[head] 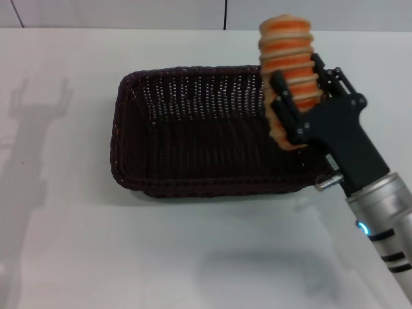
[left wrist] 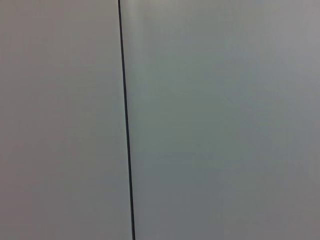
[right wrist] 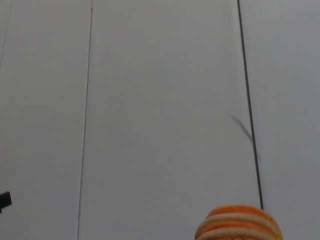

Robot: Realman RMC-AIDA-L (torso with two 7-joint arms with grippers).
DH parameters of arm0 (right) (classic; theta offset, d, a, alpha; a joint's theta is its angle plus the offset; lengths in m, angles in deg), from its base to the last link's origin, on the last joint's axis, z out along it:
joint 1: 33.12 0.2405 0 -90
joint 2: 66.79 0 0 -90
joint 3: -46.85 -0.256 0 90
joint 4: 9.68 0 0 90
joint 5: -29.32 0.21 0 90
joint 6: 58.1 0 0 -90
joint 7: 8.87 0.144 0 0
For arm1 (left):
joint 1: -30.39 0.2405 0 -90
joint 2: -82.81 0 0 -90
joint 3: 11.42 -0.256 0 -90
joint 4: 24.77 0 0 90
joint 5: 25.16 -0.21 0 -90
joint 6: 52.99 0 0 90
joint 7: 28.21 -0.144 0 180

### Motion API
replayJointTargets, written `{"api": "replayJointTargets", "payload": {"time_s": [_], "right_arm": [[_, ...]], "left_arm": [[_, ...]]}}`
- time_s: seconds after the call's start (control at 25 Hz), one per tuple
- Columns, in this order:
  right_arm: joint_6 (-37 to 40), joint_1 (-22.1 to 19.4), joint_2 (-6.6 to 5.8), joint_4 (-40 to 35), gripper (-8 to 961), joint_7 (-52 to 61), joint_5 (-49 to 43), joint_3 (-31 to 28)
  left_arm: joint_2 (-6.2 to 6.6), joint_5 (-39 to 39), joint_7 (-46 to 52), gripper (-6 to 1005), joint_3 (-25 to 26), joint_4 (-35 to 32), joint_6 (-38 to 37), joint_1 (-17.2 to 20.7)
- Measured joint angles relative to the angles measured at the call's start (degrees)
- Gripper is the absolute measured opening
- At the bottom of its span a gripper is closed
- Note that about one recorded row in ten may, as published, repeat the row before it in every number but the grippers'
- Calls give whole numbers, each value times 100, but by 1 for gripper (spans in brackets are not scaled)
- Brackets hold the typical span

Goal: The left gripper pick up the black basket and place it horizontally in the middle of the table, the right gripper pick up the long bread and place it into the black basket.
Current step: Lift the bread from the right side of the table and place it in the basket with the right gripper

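Note:
The black basket point(head: 193, 135) lies lengthwise across the middle of the white table point(head: 96, 257), open side up and empty. My right gripper point(head: 301, 103) is shut on the long bread point(head: 288, 58) and holds it upright above the basket's right end, over the rim. The bread's top also shows in the right wrist view point(right wrist: 239, 225). The left gripper is out of view; only its shadow falls on the table at the left. The left wrist view shows only a plain wall.
A white wall with dark seams stands behind the table's far edge point(head: 129, 27). Bare table lies in front of the basket and to its left.

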Motion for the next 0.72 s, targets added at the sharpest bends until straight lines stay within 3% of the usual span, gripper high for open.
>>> {"api": "replayJointTargets", "payload": {"time_s": [0.08,0.52,0.72], "right_arm": [[-72,8,-1,24,473,7,-1,-29],[24,-146,-22,45,845,162,48,-143],[1197,-1122,1,-79,845,134,563,-831]], "left_arm": [[3,0,0,802,0,-4,6,4],[3,-1,0,802,13,-158,33,-57],[1,32,0,802,47,-222,33,-27]]}}
